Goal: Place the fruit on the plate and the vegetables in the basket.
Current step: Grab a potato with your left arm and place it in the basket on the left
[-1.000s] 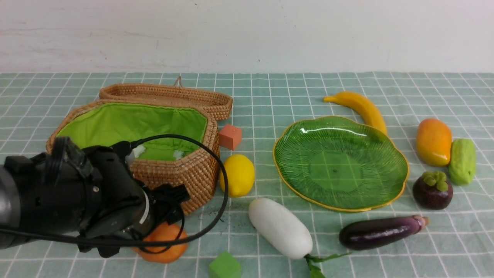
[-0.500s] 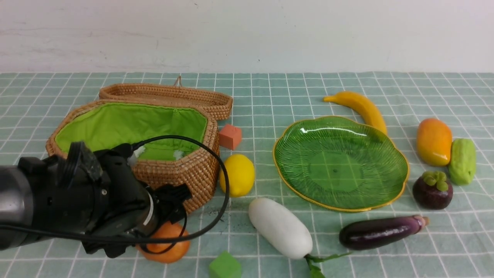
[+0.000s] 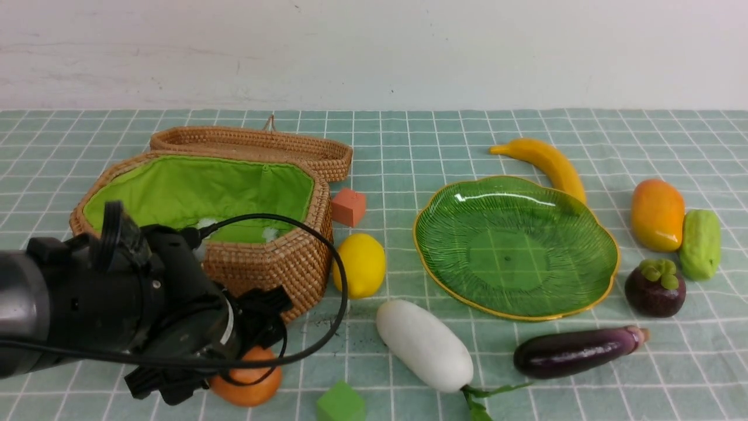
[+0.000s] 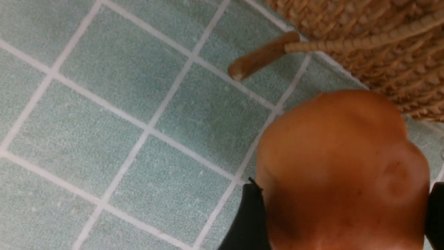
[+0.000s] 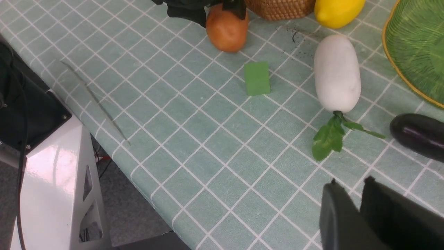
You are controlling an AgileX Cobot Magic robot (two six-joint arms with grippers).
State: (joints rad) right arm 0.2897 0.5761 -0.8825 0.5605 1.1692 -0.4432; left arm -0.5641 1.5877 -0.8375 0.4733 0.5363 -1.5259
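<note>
Orange-brown toy potato (image 3: 248, 383) lies on the tabletop (image 3: 409, 146) (pale green checked cloth), just in front of the near wall of the brown woven wicker basket (image 3: 274, 266). Basket lining is bright green, nothing in it; its wicker lid (image 3: 251, 143) is hinged back behind it. Left gripper (image 4: 342, 222) is down over the potato, jaws spread wide, one on each side, close against its flanks.

Yellow toy lemon (image 3: 359, 264) sits just beside the basket's right wall. Small orange-red cube (image 3: 349, 206) is near the basket's right rear corner. Small green cube (image 3: 340, 403) is in front of the basket, right of the potato. Long white radish (image 3: 423, 345) with green stem lies front-right of the basket.

Glossy green leaf-veined plate (image 3: 514, 245) with yellow rim sits right of the basket, apart from it, bare. Further right of the basket, around that plate: curved yellow banana (image 3: 546, 161), orange-yellow mango (image 3: 657, 214), light green bumpy gourd (image 3: 699, 244) touching the mango, dark purple round mangosteen (image 3: 654, 289), dark purple eggplant (image 3: 575, 352).

Right gripper (image 5: 360, 194) hangs over the tabletop's near edge, well away from the basket, jaws drawn together to a slit, holding nothing.
</note>
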